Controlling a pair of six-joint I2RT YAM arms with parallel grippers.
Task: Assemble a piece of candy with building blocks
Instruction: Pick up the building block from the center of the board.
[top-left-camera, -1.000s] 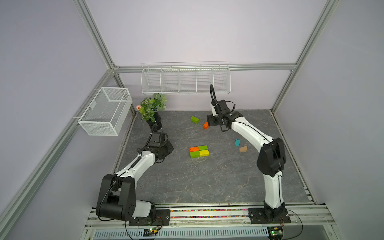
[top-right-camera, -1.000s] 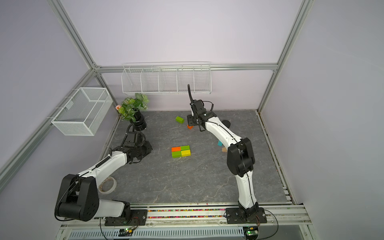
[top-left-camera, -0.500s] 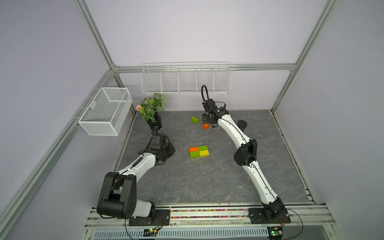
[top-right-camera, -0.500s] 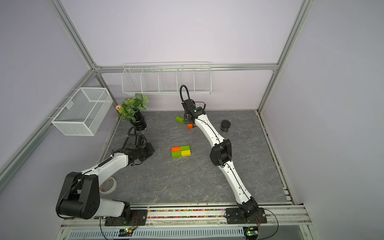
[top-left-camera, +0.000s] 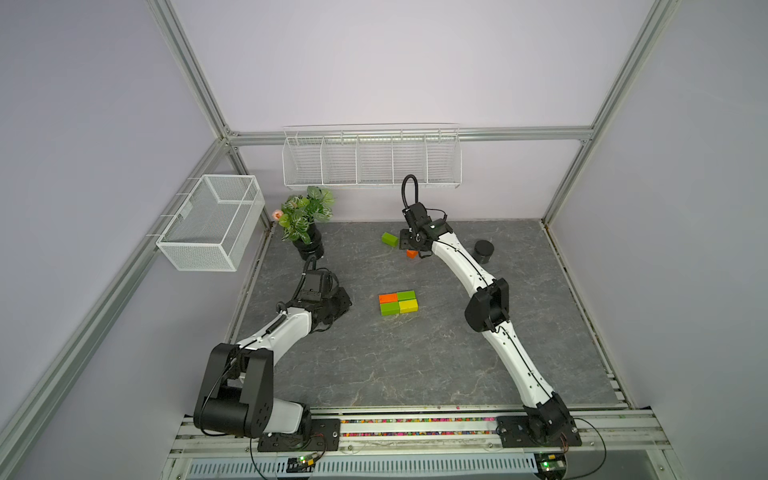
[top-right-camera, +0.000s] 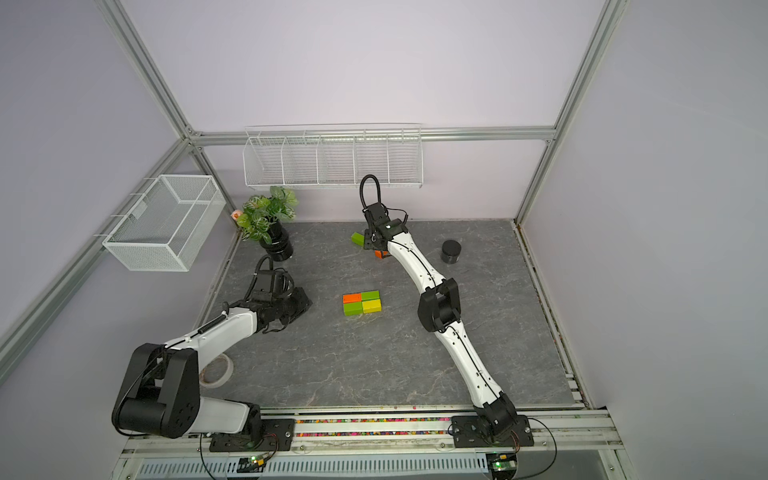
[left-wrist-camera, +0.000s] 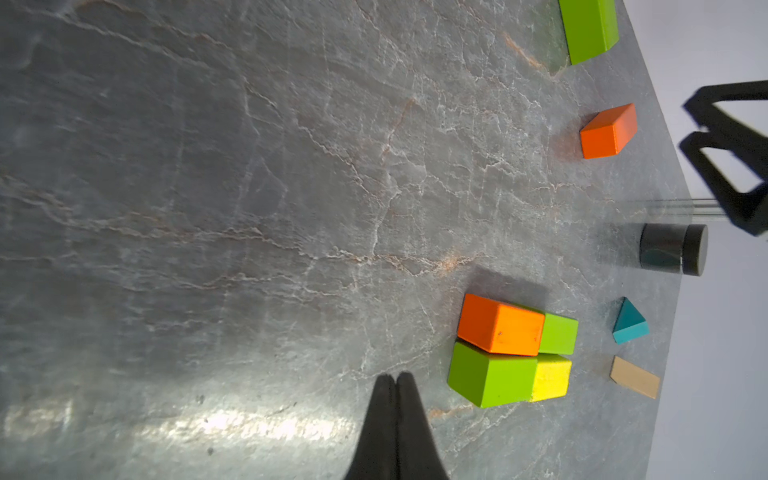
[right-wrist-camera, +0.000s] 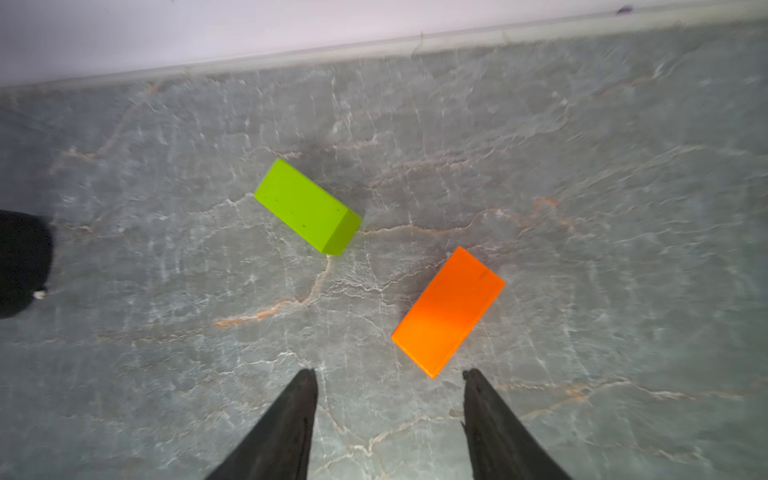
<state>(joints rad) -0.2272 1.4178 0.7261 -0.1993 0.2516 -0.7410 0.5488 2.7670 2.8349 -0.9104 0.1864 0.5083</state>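
Note:
Four building blocks, an orange, two green and a yellow, lie joined in a two-by-two patch (top-left-camera: 397, 302) (top-right-camera: 361, 302) (left-wrist-camera: 511, 349) mid-table. A loose orange brick (top-left-camera: 411, 253) (right-wrist-camera: 449, 309) and a loose green brick (top-left-camera: 390, 239) (right-wrist-camera: 307, 205) lie near the back wall. My right gripper (right-wrist-camera: 388, 374) (top-left-camera: 410, 244) hangs open just above the orange brick, which lies ahead of its fingertips and not between them. My left gripper (left-wrist-camera: 394, 376) (top-left-camera: 345, 303) rests shut and empty, left of the patch. A teal triangle (left-wrist-camera: 629, 322) and a tan triangle (left-wrist-camera: 634, 377) show only in the left wrist view.
A black round jar (top-left-camera: 484, 251) (left-wrist-camera: 671, 249) stands at the back right. A potted plant (top-left-camera: 307, 224) stands in the back left corner. A wire basket (top-left-camera: 212, 222) and a wire shelf (top-left-camera: 371, 158) hang on the walls. A tape roll (top-right-camera: 216, 370) lies under the left arm.
The right arm has stretched out and swung left along the back of the table, bringing its gripper over the loose orange brick. The left arm has barely moved.

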